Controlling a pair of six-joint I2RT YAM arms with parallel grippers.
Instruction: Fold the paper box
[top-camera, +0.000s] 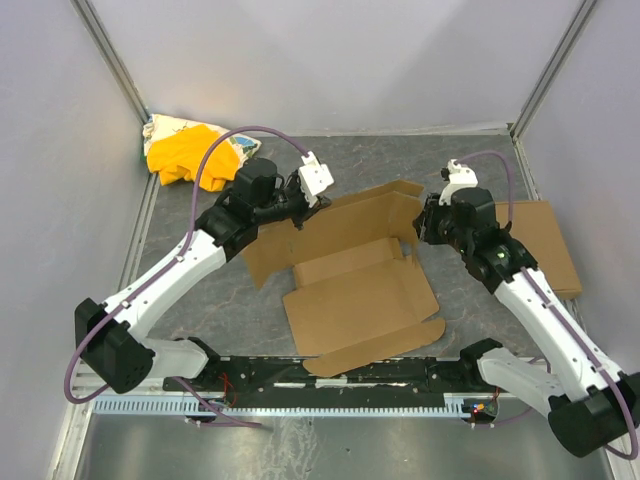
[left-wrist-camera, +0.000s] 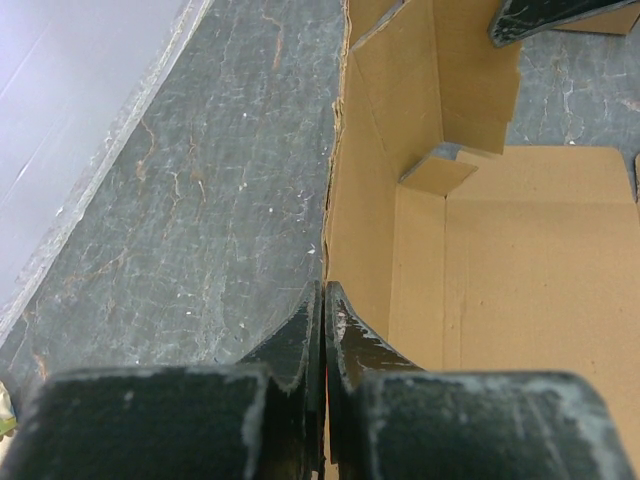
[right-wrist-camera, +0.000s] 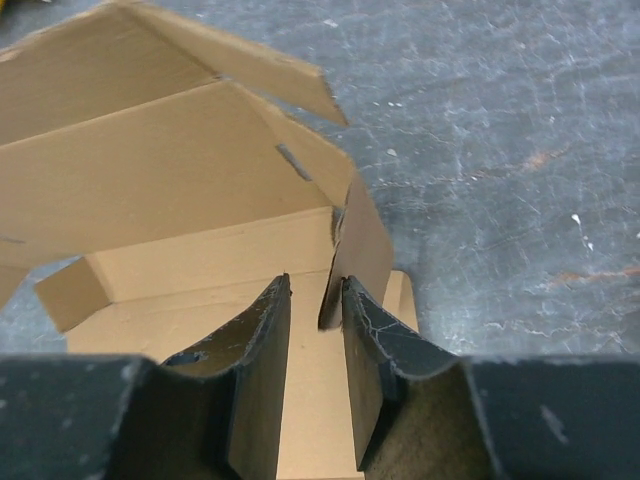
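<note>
The paper box (top-camera: 360, 300) sits mid-way across the surface (top-camera: 250, 310), its far wall clamped upright by the left gripper (left-wrist-camera: 322, 320), while the right gripper (right-wrist-camera: 315, 330) stands apart astride the right flap.

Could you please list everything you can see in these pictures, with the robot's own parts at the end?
paper box: one, brown, centre of the table, partly folded with its far flaps raised
smaller cardboard rectangle: one, brown, flat at the right, partly under the right arm
cloth bundle: one, yellow with some white, far left corner
table: one, dark grey mottled surface, enclosed by pale walls
cables: two, purple, one looping over each arm
left arm: one, white and black, jaws shut on the box's far wall
right arm: one, white and black, jaws open around a raised flap on the box's right side
</note>
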